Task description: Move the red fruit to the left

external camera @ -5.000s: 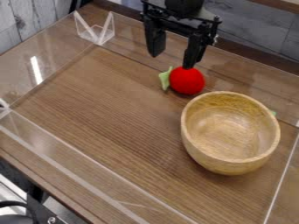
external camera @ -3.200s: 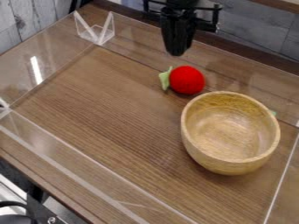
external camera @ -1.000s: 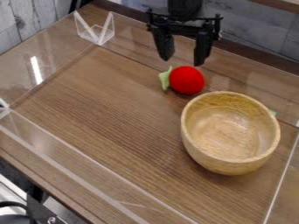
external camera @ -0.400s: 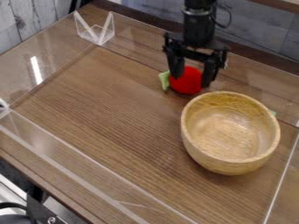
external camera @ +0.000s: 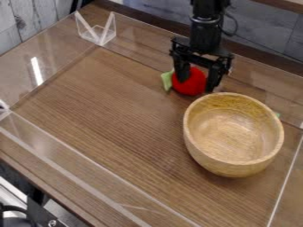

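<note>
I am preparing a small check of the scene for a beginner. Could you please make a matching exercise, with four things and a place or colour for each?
Things
1. Red fruit
2. Wooden bowl
3. Leaf
4. Claw

Places and colours
A. pale green
B. open, with its fingers around the red fruit
C. between the claw's fingers
D. nearer the camera than the red fruit, light tan

Right pairs: 1-C; 2-D; 3-A; 4-B

Red fruit [external camera: 187, 83]: rnd, matte, pale grn leaf on one side, on tbl nr bowl [external camera: 233, 135].
</note>
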`<control>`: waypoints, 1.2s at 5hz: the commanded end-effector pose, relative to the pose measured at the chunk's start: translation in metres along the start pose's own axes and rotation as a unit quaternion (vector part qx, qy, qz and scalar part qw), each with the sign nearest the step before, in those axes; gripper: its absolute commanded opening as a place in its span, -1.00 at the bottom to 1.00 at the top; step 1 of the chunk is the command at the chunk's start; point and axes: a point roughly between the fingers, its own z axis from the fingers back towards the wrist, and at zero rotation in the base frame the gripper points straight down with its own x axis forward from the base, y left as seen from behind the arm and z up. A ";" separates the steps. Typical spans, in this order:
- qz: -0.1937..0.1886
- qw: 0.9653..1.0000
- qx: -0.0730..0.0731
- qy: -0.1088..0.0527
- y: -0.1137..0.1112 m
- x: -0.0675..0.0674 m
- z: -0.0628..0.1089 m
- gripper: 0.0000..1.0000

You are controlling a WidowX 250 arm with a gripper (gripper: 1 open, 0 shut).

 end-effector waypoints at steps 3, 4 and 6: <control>-0.037 0.999 0.014 -0.030 0.004 0.017 0.000 1.00; -0.042 0.999 0.015 -0.029 0.005 0.015 -0.005 1.00; -0.054 0.998 0.017 -0.029 0.007 0.013 -0.013 1.00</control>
